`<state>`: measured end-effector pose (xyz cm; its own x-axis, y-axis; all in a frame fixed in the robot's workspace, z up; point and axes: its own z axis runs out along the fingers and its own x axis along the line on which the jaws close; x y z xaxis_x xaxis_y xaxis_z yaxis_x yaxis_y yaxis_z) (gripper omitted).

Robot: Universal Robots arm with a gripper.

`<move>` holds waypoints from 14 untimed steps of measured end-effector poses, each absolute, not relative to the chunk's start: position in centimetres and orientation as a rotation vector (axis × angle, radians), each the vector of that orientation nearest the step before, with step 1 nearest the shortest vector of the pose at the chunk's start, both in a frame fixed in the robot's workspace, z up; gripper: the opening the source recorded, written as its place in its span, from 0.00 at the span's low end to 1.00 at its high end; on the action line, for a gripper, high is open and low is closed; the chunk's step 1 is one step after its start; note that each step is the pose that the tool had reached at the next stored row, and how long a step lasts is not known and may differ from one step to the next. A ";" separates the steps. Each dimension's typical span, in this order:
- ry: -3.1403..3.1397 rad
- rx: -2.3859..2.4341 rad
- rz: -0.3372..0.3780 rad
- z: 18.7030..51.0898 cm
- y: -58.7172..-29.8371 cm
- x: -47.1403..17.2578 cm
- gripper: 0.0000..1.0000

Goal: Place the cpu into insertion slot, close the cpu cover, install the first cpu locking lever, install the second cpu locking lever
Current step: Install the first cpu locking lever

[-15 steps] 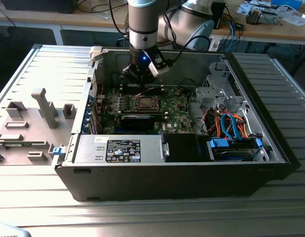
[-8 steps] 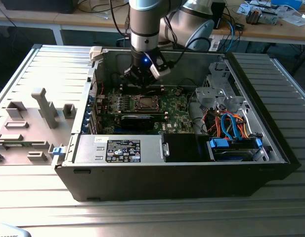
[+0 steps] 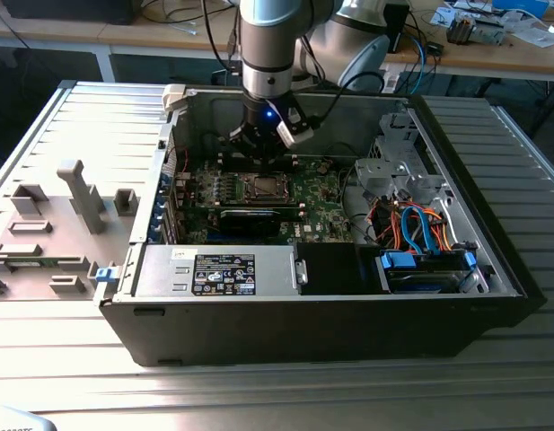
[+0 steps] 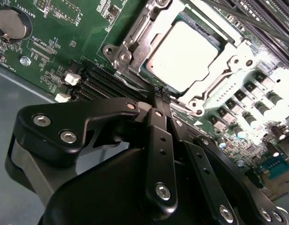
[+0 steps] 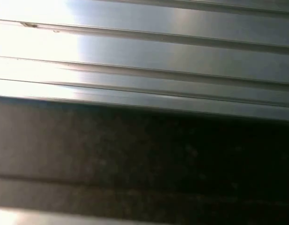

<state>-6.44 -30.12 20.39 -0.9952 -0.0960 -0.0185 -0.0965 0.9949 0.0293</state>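
Note:
The cpu (image 4: pixel 184 54) lies flat in the insertion slot (image 3: pixel 263 187) on the green motherboard (image 4: pixel 55 51), its pale metal top showing. The silver cpu cover (image 4: pixel 135 33) is folded down around it as a frame. My gripper (image 4: pixel 159 96) is shut, with nothing visible between its black fingers. Its tips rest at the socket's edge, beside a thin metal lever wire (image 4: pixel 128 83). In the exterior view the gripper (image 3: pixel 259 153) hangs inside the open computer case, just behind the socket.
A long black card (image 3: pixel 250 220) lies in front of the socket and a labelled power supply (image 3: pixel 223 274) sits nearer still. Orange and blue cables (image 3: pixel 411 224) and a drive cage (image 3: pixel 393 171) fill the exterior view's right. The case walls enclose the gripper. A coin battery (image 4: pixel 12 24) sits on the board.

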 end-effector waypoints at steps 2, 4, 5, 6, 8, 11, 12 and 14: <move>3.121 -0.151 0.047 20.3 -30.1 -6.3 0.11; 3.121 -0.150 0.047 20.1 -30.1 -6.2 0.11; 3.120 -0.151 0.048 20.1 -30.1 -6.1 0.11; 3.120 -0.151 0.048 20.0 -30.1 -6.0 0.11; 3.121 -0.150 0.047 20.0 -30.1 -5.9 0.11; 3.120 -0.154 0.047 20.0 -30.1 -5.7 0.11; 3.120 -0.155 0.047 20.1 -30.0 -5.7 0.11; 3.120 -0.159 0.048 21.0 -29.9 -5.7 0.11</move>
<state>-5.65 -29.89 20.97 -0.9947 -0.1015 -0.0187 -0.1021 0.9943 0.0298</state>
